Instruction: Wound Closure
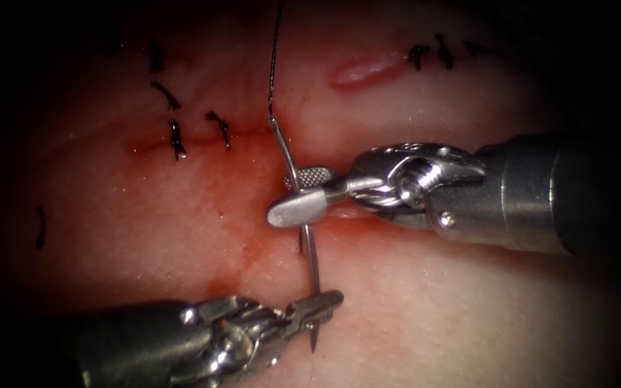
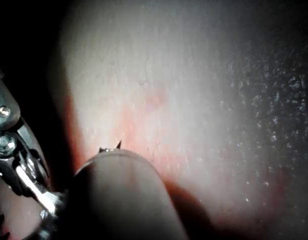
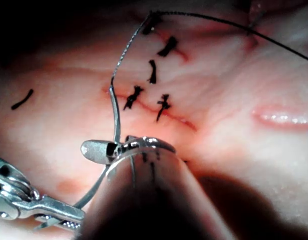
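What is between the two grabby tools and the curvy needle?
Nothing visible. The left tool is shut on the needle near its pointed end, and the right tool touches it midway, jaws open around it. The needle lies over the tissue, thread trailing from its tail.

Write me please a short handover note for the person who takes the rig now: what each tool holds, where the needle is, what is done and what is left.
Left tool: shut on the needle near its point.
Right tool: open around the needle's middle, not yet clamped.
Needle: free above the tissue, not in it, lying across the cut. Thread runs from its tail up and away.
Done: two stitches on the cut's left part.
Left: the cut beside the right tool is not yet stitched.
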`<state>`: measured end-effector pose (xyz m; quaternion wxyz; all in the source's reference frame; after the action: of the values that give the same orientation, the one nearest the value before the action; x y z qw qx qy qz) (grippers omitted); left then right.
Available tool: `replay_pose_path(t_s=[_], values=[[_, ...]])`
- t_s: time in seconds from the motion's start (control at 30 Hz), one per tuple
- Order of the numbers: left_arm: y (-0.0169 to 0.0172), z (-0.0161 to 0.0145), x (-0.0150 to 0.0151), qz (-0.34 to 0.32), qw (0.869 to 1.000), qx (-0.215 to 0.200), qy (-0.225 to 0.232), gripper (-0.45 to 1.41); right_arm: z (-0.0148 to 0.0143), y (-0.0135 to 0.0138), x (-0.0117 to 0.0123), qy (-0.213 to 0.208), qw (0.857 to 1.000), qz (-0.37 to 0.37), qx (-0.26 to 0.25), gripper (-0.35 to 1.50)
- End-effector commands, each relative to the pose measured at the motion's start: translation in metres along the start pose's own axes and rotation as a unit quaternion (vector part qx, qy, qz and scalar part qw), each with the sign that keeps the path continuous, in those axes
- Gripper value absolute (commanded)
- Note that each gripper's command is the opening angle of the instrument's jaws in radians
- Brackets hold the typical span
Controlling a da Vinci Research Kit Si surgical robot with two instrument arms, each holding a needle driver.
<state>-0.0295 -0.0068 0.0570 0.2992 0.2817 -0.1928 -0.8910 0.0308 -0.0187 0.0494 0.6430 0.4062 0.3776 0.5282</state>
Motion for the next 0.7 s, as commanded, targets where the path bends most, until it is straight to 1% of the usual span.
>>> replay_pose_path(t_s=[0.03,0.13,0.2,0.23,0.3,0.33,0.43,0.5,0.57,0.6,0.63,0.7], values=[[-0.0002,0.0007,0.0001,0.002,1.000,0.001,0.000,-0.45,0.0013,-0.0002,0.0005,0.001,1.000,-0.001,0.001,1.18],[-0.0002,0.0007,0.0002,0.001,1.000,0.001,0.001,-0.45,0.0015,-0.0002,0.0004,0.000,1.000,0.001,0.002,1.11],[-0.0002,0.0007,0.0002,0.001,1.000,0.003,0.002,-0.45,0.0016,-0.0002,0.0004,0.000,1.000,0.003,0.002,1.01],[-0.0002,0.0007,0.0002,0.003,1.000,0.003,0.002,-0.45,0.0017,-0.0002,0.0004,0.000,1.000,0.006,0.002,0.88],[-0.0002,0.0007,0.0002,0.003,1.000,0.002,0.001,-0.45,0.0016,-0.0002,0.0004,0.002,1.000,0.009,-0.001,-0.15],[-0.0002,0.0007,0.0002,0.003,1.000,0.002,0.001,-0.45,0.0015,-0.0001,0.0005,0.006,1.000,0.010,-0.010,-0.35],[-0.0002,0.0007,0.0002,0.002,1.000,0.002,0.000,-0.43,0.0013,0.0001,0.0009,0.019,0.999,0.017,-0.031,-0.35],[-0.0002,0.0007,0.0002,0.001,1.000,0.001,-0.002,0.64,0.0011,0.0003,0.0010,0.027,0.999,0.012,-0.030,-0.35],[-0.0003,0.0008,0.0001,-0.007,1.000,0.006,-0.001,0.99,0.0007,0.0004,0.0012,0.040,0.999,0.013,-0.024,-0.35],[-0.0004,0.0008,0.0001,-0.030,0.999,0.012,0.001,1.13,0.0004,0.0005,0.0014,0.048,0.999,0.014,-0.020,-0.35],[-0.0004,0.0008,0.0001,-0.040,0.999,0.019,0.007,1.18,0.0001,0.0005,0.0017,0.056,0.998,0.013,-0.018,-0.35],[-0.0003,0.0007,0.0001,-0.058,0.998,0.023,0.018,1.20,-0.0008,0.0006,0.0023,0.070,0.997,0.010,-0.017,-0.35]])
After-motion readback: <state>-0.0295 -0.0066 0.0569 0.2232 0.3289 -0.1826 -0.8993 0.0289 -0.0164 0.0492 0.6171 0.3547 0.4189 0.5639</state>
